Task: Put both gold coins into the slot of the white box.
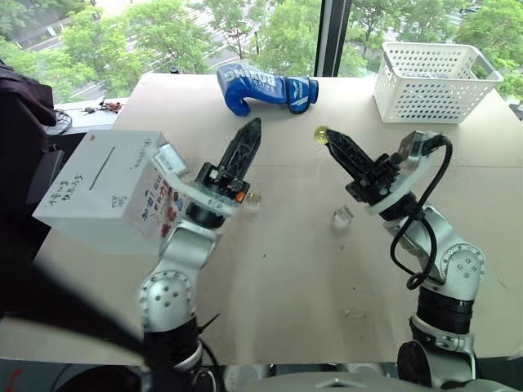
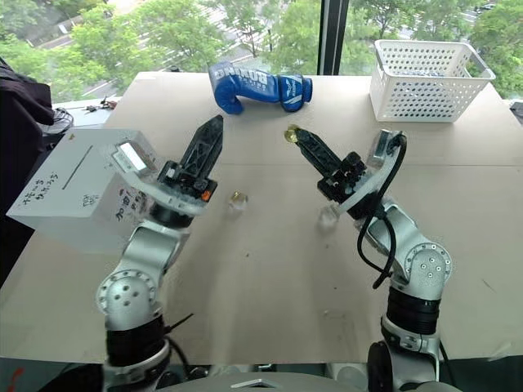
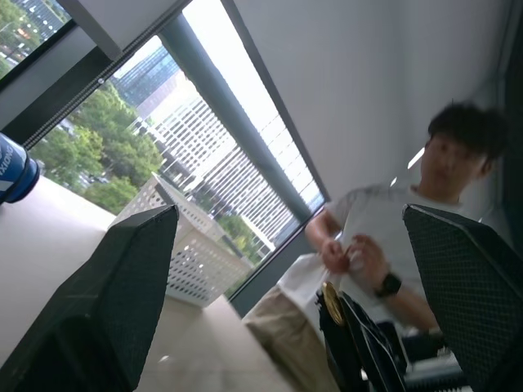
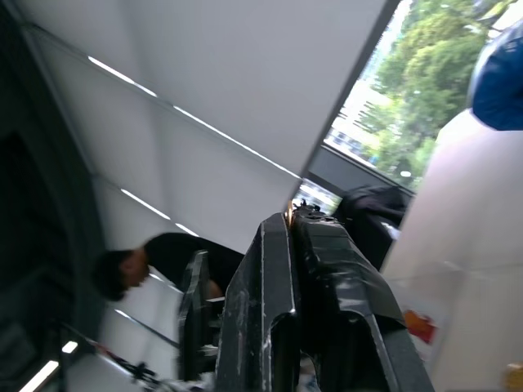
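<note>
In the head views a beige table [image 1: 278,269] fills most of the frame, with both arms raised over its middle. The right gripper [image 1: 329,138], at centre right, points up and toward the upper left of the frame, its jaws clenched on one gold coin [image 1: 320,133] that glints at their very tip, held in the air above the table. The left wrist view shows that same coin [image 3: 330,292] pinched at the end of the black fingers. The left gripper [image 1: 249,131], left of centre, points toward the top of the frame; its jaws stand wide apart and hold nothing, as the two black fingers [image 3: 114,302] spread across the left wrist view make plain. The second gold coin [image 2: 238,197] lies on the table just right of the left arm's wrist, near the middle of the frame. The white box [image 1: 102,189] sits at the left edge of the table, tilted, its thin dark slot [image 1: 102,172] on the top face beside handwriting, with cartoon print on the side facing the left arm. A blue boxing glove [image 1: 265,87] lies at upper centre, and a white perforated basket [image 1: 433,82] stands at upper right. A small clear object [image 1: 342,216] rests on the table below the right gripper. A person [image 3: 384,245] in a white shirt shows in the left wrist view.
</note>
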Controlling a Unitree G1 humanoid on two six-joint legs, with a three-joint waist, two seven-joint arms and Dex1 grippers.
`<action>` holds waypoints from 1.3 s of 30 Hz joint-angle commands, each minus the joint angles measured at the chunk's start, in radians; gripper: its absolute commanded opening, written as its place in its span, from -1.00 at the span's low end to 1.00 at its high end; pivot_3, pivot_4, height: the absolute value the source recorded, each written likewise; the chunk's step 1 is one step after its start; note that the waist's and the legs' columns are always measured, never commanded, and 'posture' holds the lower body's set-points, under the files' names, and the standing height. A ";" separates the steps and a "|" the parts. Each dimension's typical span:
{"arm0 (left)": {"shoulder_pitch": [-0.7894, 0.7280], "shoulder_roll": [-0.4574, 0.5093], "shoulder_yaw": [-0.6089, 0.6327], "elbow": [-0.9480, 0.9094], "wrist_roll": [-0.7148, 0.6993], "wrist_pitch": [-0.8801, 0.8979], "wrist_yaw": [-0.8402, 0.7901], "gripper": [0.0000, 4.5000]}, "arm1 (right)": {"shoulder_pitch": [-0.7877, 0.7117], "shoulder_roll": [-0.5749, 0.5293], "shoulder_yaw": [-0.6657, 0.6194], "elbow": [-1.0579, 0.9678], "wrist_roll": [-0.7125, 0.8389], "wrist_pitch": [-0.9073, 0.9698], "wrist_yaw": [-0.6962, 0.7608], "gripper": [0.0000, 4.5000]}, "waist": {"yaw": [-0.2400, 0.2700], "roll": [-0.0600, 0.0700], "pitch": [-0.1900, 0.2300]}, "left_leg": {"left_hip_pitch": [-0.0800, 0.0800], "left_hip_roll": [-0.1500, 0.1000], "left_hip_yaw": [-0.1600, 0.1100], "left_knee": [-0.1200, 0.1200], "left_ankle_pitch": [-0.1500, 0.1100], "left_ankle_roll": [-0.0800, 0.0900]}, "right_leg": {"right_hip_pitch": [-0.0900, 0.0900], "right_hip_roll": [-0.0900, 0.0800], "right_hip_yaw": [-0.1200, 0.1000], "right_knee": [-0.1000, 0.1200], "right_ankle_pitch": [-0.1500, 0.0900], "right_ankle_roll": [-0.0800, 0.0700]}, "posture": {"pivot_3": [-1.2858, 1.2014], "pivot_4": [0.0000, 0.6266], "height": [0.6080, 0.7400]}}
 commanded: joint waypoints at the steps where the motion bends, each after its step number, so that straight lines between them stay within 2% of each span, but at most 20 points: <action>1: 0.000 -0.036 -0.042 -0.037 -0.074 0.009 0.011 1.00 | -0.030 0.009 0.037 -0.041 0.057 -0.056 -0.033 -0.99 | -0.004 0.000 0.000 | 0.000 0.000 0.000 0.000 0.000 0.000 | 0.000 0.000 0.000 0.000 0.000 0.000 | 0.03 -0.52 0.46; 2: 0.004 -0.040 -0.055 -0.043 -0.090 0.017 0.007 1.00 | -0.030 0.012 0.050 -0.046 0.055 -0.064 -0.038 -0.99 | -0.006 0.000 0.000 | 0.000 0.000 0.000 0.000 0.000 0.000 | 0.000 0.000 0.000 0.000 0.000 0.000 | 0.03 -0.52 0.46; 5: 0.013 -0.043 -0.079 -0.052 -0.128 0.034 0.003 0.66 | -0.029 0.009 0.086 -0.059 0.057 -0.083 -0.045 -1.00 | -0.014 0.000 0.000 | 0.000 0.000 -0.001 0.000 0.000 0.000 | 0.000 0.000 0.000 0.000 0.000 0.000 | 0.03 -0.52 0.46; 7: 0.016 -0.036 -0.091 -0.053 -0.140 0.044 0.006 0.28 | -0.029 0.004 0.106 -0.063 0.051 -0.093 -0.042 -1.00 | -0.018 0.000 0.000 | 0.000 0.000 -0.001 0.000 0.000 0.000 | 0.000 0.001 0.000 0.000 0.000 0.000 | 0.03 -0.52 0.46; 17: 0.018 -0.029 -0.115 -0.057 -0.154 0.039 0.004 0.28 | -0.018 -0.037 0.162 -0.073 0.042 -0.112 -0.023 -1.00 | -0.018 0.000 0.000 | 0.000 0.000 -0.001 0.000 0.000 0.000 | 0.000 0.001 0.000 -0.001 0.000 0.000 | 0.03 -0.52 0.46; 18: 0.018 -0.031 -0.115 -0.057 -0.155 0.037 0.004 0.02 | -0.018 -0.040 0.166 -0.073 0.043 -0.116 -0.022 -1.00 | -0.018 0.000 0.000 | 0.000 0.000 -0.001 0.000 0.000 0.000 | 0.000 0.001 0.000 -0.001 0.000 0.000 | 0.03 -0.52 0.46; 19: 0.018 -0.032 -0.115 -0.056 -0.156 0.035 0.003 -0.11 | -0.019 -0.043 0.168 -0.072 0.043 -0.118 -0.021 -1.00 | -0.018 0.000 0.000 | 0.000 0.000 -0.001 0.000 0.000 0.000 | 0.000 0.001 0.000 -0.001 0.000 0.000 | 0.03 -0.52 0.46; 23: 0.019 -0.031 -0.118 -0.058 -0.152 0.031 -0.002 -0.98 | -0.019 -0.056 0.180 -0.066 0.039 -0.121 -0.014 -1.00 | -0.018 0.000 0.000 | 0.000 0.000 -0.001 0.000 0.000 0.000 | 0.000 0.001 0.000 -0.001 -0.002 -0.003 | 0.03 -0.52 0.46; 32: 0.026 -0.007 -0.143 -0.057 -0.127 0.043 -0.028 -0.98 | -0.021 -0.087 0.194 -0.059 0.019 -0.118 0.014 -1.00 | -0.018 0.000 0.001 | -0.001 0.000 -0.001 -0.001 0.000 0.000 | 0.000 0.000 0.000 -0.002 -0.002 -0.003 | 0.03 -0.52 0.46; 33: 0.024 -0.002 -0.141 -0.054 -0.121 0.043 -0.029 -1.00 | -0.022 -0.092 0.195 -0.060 0.022 -0.114 0.024 -0.74 | -0.018 0.000 0.001 | -0.001 0.001 -0.001 -0.001 0.000 0.000 | 0.000 0.000 0.000 -0.002 -0.002 -0.003 | 0.03 -0.52 0.46; 34: 0.014 0.014 -0.117 -0.042 -0.126 0.042 -0.027 -1.00 | -0.021 -0.103 0.192 -0.065 0.004 -0.114 0.031 -0.68 | -0.018 0.000 0.001 | -0.001 0.001 -0.001 -0.001 0.000 0.000 | 0.000 0.000 0.000 -0.002 -0.002 -0.003 | 0.03 -0.52 0.46; 38: -0.029 0.084 -0.034 -0.047 -0.127 0.020 -0.006 -1.00 | -0.003 -0.166 0.145 -0.049 -0.073 -0.127 0.057 0.10 | -0.018 0.000 0.002 | -0.001 0.001 -0.001 -0.001 0.000 0.000 | 0.000 0.000 -0.001 -0.003 -0.002 -0.004 | 0.03 -0.52 0.46; 39: -0.050 0.111 -0.015 -0.074 -0.125 0.017 0.026 -1.00 | 0.000 -0.209 0.123 -0.039 -0.088 -0.114 0.095 0.10 | -0.017 0.000 0.002 | -0.001 0.001 -0.001 -0.001 0.000 0.000 | 0.000 0.000 -0.001 -0.003 -0.002 -0.004 | 0.03 -0.52 0.46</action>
